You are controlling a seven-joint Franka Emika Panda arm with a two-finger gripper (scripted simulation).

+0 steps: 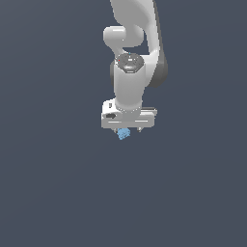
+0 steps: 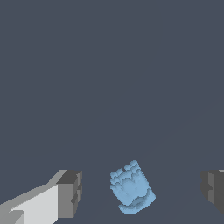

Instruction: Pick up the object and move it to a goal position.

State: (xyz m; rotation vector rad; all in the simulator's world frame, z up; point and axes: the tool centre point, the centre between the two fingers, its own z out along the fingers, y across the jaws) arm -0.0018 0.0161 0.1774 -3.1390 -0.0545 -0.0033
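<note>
The object (image 1: 124, 134) is a small light-blue lumpy thing of stacked rounded lobes. In the exterior view it lies just under the white gripper (image 1: 128, 130), mostly in view below the hand's edge. In the wrist view the object (image 2: 131, 192) sits between the two dark grey fingertips (image 2: 70, 194), with a clear gap on each side. The gripper (image 2: 142, 190) is open and touches nothing. The fingers are still above the object.
The white arm (image 1: 130, 58) comes down from the top of the exterior view. A plain dark grey-blue floor (image 1: 58, 183) lies all around. No goal marker shows.
</note>
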